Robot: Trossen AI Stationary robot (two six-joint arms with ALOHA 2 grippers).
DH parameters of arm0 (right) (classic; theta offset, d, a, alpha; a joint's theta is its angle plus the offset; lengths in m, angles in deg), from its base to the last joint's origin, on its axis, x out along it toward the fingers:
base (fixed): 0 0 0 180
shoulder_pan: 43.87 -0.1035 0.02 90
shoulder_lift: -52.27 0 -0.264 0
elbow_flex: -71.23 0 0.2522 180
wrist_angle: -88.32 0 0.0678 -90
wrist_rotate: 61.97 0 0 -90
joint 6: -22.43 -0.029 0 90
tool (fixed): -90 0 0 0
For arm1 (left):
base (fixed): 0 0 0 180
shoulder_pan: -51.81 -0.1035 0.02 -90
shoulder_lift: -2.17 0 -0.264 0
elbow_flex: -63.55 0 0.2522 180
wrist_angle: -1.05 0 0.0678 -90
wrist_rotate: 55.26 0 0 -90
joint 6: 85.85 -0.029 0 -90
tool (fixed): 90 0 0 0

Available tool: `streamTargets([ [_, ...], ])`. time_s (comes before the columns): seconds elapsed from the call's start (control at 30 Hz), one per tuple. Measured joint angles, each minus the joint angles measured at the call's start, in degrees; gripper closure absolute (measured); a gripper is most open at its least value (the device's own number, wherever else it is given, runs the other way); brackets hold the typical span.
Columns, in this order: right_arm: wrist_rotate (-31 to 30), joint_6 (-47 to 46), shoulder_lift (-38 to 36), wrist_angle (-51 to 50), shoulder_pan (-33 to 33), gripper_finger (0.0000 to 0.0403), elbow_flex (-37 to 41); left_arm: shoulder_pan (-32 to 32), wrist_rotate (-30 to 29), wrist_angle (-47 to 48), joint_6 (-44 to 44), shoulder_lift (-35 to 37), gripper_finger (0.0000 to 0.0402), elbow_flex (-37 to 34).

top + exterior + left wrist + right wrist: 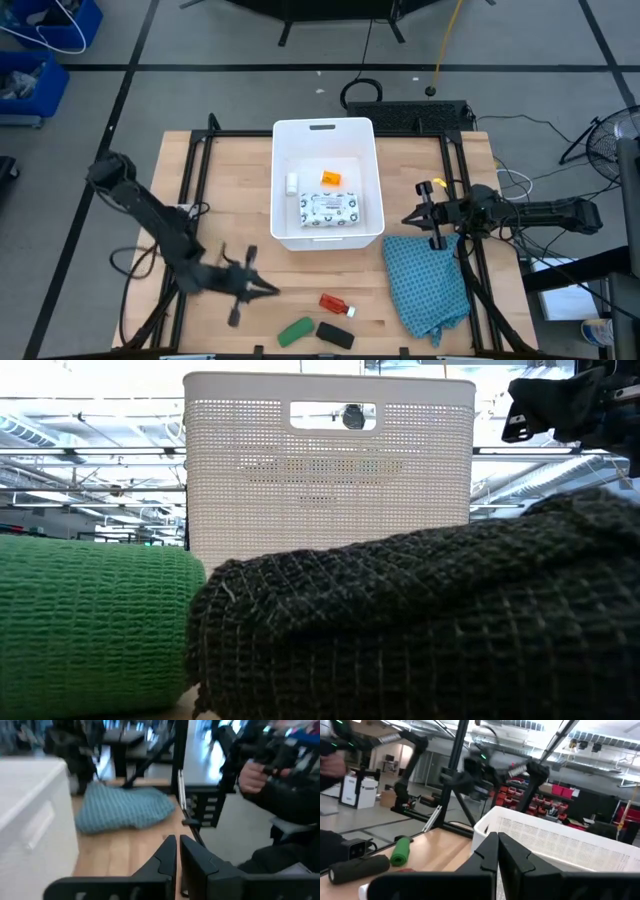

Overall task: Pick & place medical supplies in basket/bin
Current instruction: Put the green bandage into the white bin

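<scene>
While sitting mid-table toward the far edge, white bin (328, 132) holding flat printed packet (327, 209), orange vial (331, 178) and small white cylinder (292, 183). Outside it, near the front edge: red tube (336, 303), green oblong (295, 331), black oblong (336, 335), the last two just beside each other. Left gripper (268, 290) just left of the red tube, jaws pressed together, holding nothing. Right gripper (409, 218) beside the bin's right wall, above teal cloth (427, 285), jaws likewise pressed together. A person's hand (253, 776) beyond the table.
</scene>
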Motion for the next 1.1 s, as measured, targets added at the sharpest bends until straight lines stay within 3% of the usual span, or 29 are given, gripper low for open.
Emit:
streamTargets([
  [0.27,-0.3,-1.7,0.0,1.0,0.0,0.0403,0.0,0.1,2.6,34.3,18.5,-15.3,0.0376,27.2],
  [0.47,-0.4,-4.0,0.0,2.5,0.0,0.0403,0.0,0.6,4.3,49.9,22.7,-27.6,0.0372,41.9],
  [0.6,-0.4,-4.6,0.0,2.0,0.0,0.0403,0.0,0.1,6.2,53.0,27.3,-33.5,0.0338,50.3],
  [0.8,-0.4,-5.3,0.0,2.0,0.0,0.0403,0.0,-0.5,12.3,57.0,27.1,-38.1,0.0246,57.3],
  [0.93,-0.4,-5.9,0.0,2.0,0.0,0.0403,0.0,-1.1,17.3,61.2,30.5,-38.2,0.0182,57.8],
  [1.1,-0.3,-6.4,0.0,2.0,0.0,0.0403,0.0,-2.4,19.3,67.1,34.9,-38.3,0.0125,57.8],
])
